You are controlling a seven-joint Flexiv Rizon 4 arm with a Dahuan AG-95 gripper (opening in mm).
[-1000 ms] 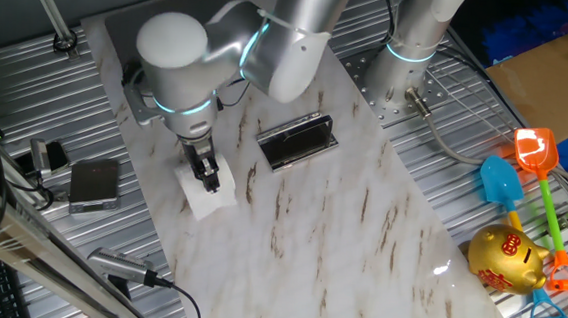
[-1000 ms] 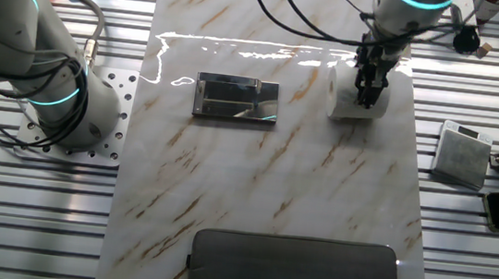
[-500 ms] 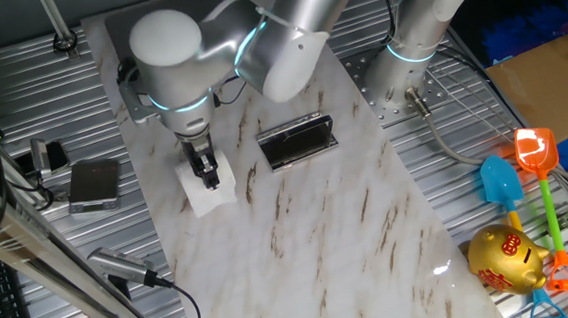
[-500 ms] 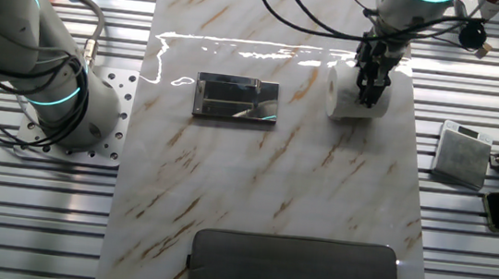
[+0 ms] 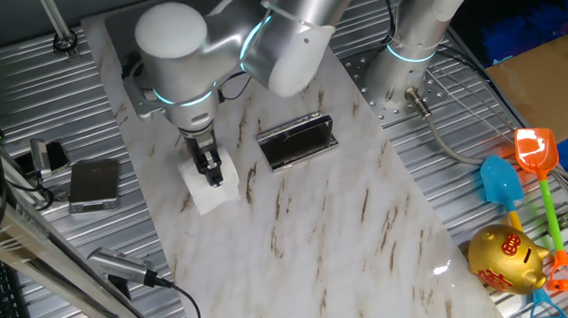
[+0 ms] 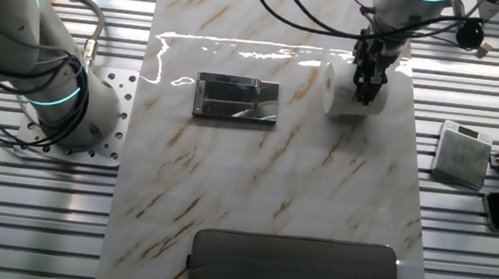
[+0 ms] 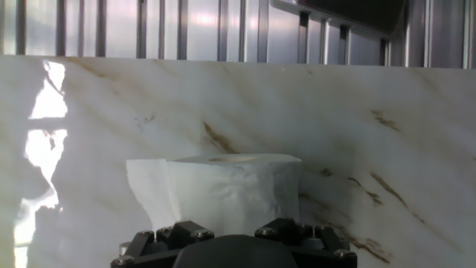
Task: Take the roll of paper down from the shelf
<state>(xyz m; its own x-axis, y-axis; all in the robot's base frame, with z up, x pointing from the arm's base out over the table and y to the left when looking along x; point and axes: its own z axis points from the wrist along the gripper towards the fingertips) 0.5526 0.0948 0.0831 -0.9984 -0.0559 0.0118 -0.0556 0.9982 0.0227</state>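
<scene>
White toilet-paper roll [image 5: 205,185] on white marble-patterned surface [image 5: 339,233], well apart from small dark glossy metal-edged shelf [image 6: 236,98]. Black two-finger end effector [image 6: 365,94] clamped on roll from above.

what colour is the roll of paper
White; the roll of paper shows best in the hand view.

The marble-patterned bench [image 6: 255,177] carries three things — the shelf [image 6: 236,98] near its middle, the roll of paper [image 6: 345,92] close to one edge, well apart from it, and a dark grey mat [image 6: 294,272] at the near end.
</scene>
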